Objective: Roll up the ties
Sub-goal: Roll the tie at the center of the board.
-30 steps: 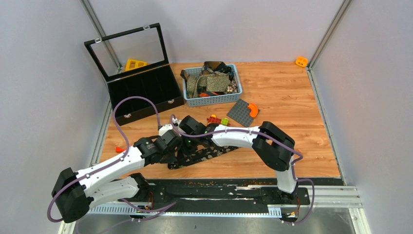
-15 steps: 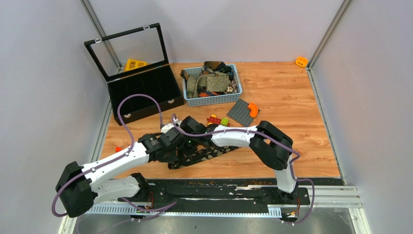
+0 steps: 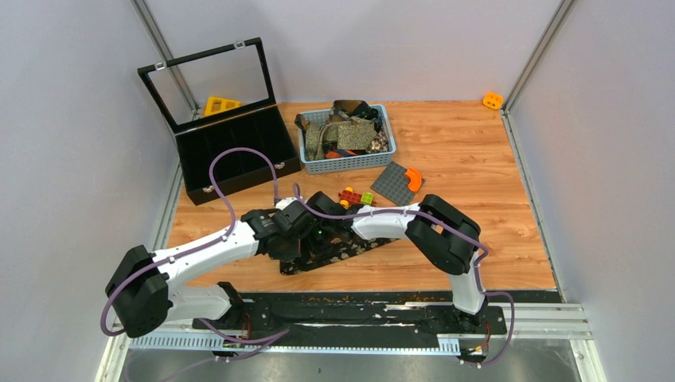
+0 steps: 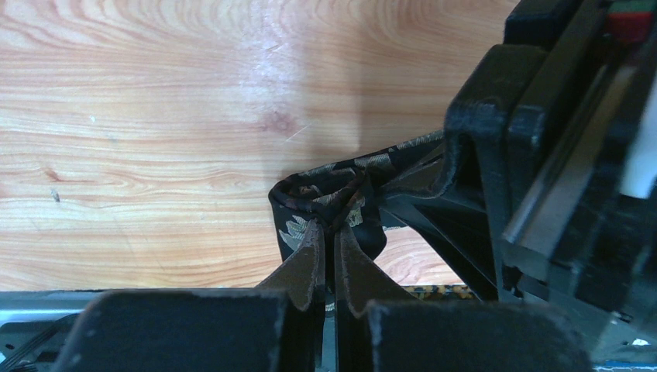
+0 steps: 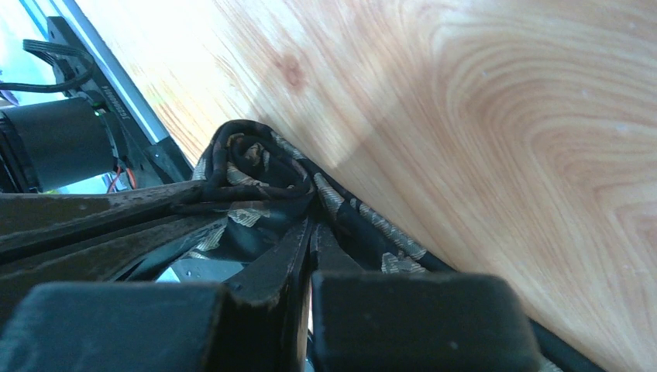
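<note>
Right now the left hand (image 4: 329, 232) and the right hand (image 5: 311, 232) are both pinching nearly closed on the coiled end of a black printed tie (image 4: 321, 194). It is lying on the desk (image 3: 477, 175) at about 7 o'clock from the centre, with its loose length running out toward 3 o'clock under the right arm.

The coil is looking small and slack, so I judge that it is likely to spring open if either hand is letting go before the other is gripping through every layer. The fingertips are crowding together from opposite sides, so a turn of either wrist is risking a knock between them. If the tail is dragging askew, the roll is likely to cone or telescope sideways.
</note>
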Tool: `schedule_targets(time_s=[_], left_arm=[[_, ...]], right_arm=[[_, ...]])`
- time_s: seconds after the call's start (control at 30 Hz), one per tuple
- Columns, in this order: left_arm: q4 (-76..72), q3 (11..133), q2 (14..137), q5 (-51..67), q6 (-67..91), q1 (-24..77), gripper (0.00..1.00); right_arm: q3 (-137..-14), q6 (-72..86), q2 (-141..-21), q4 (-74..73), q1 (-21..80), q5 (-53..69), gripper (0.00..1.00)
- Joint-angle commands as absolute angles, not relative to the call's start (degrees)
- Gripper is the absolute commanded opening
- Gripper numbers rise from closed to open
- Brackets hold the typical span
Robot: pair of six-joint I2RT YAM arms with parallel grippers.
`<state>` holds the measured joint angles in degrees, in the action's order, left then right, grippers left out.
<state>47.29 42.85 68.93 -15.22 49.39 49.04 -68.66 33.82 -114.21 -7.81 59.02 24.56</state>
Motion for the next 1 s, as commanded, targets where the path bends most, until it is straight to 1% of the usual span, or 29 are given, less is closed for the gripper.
schedule_targets(time_s=[0.0,0.17,0.4,0.67,0.83,0.97], left_arm=[[42.76,45.26,69.86,-14.05,50.63,49.95,0.13],[41.88,45.10,69.58,-13.97,52.04,50.64,0.27],[41.33,42.10,66.21,-15.25,53.72,51.06,0.40],[42.50,38.20,58.53,-18.64,55.59,51.15,0.55],[42.41,34.21,51.90,-20.19,57.23,51.07,0.61],[42.25,31.76,47.27,-21.26,58.21,51.10,0.64]], right_arm=[[-67.02,34.62,-112.09,-3.64,58.93,26.50,0.01],[-65.90,34.75,-110.84,-3.46,58.11,26.59,0.01],[-64.52,33.69,-106.55,-5.33,56.54,25.49,0.01],[-64.34,33.19,-104.29,-7.27,56.24,24.52,0.01],[-64.12,33.35,-103.68,-7.46,56.30,24.30,0.01],[-64.46,33.38,-103.37,-7.80,56.34,24.19,0.01]])
